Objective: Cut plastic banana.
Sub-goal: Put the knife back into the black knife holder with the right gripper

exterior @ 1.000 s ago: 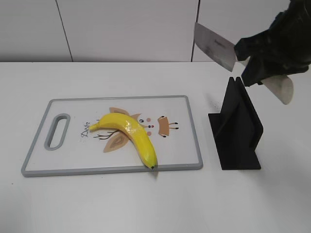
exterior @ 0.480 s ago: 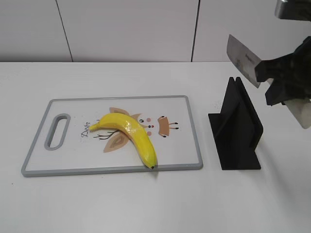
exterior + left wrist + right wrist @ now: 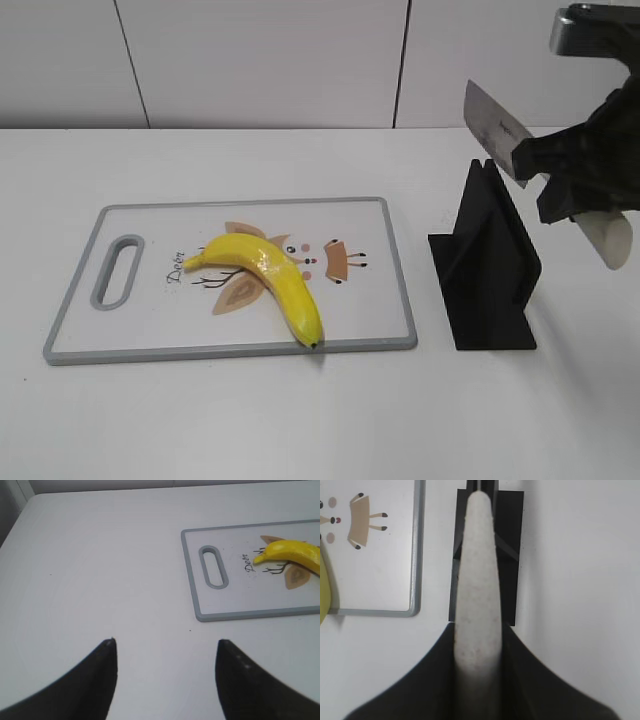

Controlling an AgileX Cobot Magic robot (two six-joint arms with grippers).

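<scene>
A yellow plastic banana (image 3: pixel 268 280) lies whole on the white cutting board (image 3: pixel 380 290) with a grey rim and a deer print. Its stem end shows in the left wrist view (image 3: pixel 290 552). My right gripper (image 3: pixel 570 175) is shut on the pale handle (image 3: pixel 479 595) of a knife; its steel blade (image 3: pixel 492 125) is tilted in the air just above the black knife stand (image 3: pixel 490 265), right of the board. My left gripper (image 3: pixel 165 652) is open and empty over bare table, left of the board (image 3: pixel 240 614), and is out of the exterior view.
The black knife stand sits on the white table right of the board, directly under the knife in the right wrist view (image 3: pixel 512 545). A white panelled wall (image 3: pixel 260 60) runs along the back of the table.
My right gripper has lowered the knife a little, to just above the stand's slot. The banana and board have not moved.
</scene>
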